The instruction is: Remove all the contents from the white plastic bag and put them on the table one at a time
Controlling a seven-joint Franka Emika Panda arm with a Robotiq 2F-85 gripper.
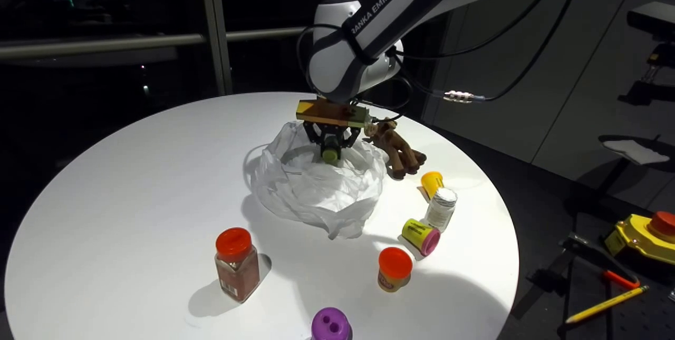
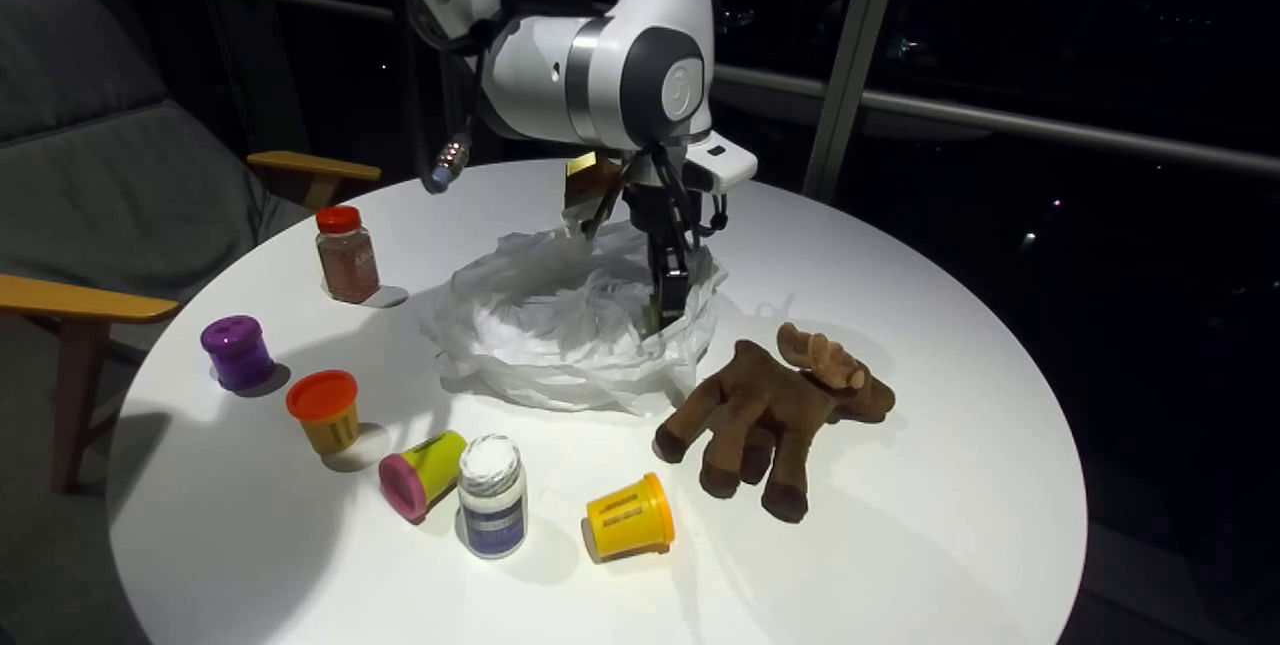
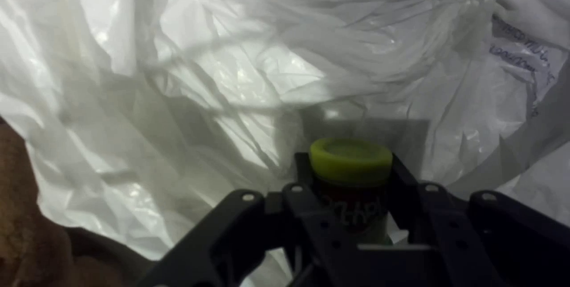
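Observation:
The white plastic bag (image 1: 327,192) lies spread wide open on the round table; it also shows in an exterior view (image 2: 540,325) and fills the wrist view (image 3: 213,78). My gripper (image 1: 331,142) points down inside the bag near its edge, also in an exterior view (image 2: 670,290). Its fingers (image 3: 349,180) press both sides of a small tub with a yellow-green lid (image 3: 351,155). The tub's lid end shows below the fingers in an exterior view (image 1: 330,156). Its lower body is mostly hidden. Folds hide parts of the bag's floor.
Around the bag on the white table (image 1: 132,182) lie a brown moose toy (image 2: 770,415), a yellow tub (image 2: 628,517), a white bottle (image 2: 492,500), a green tub with pink lid (image 2: 425,475), an orange-lidded tub (image 2: 325,412), a purple tub (image 2: 237,353) and a red-lidded jar (image 2: 347,255).

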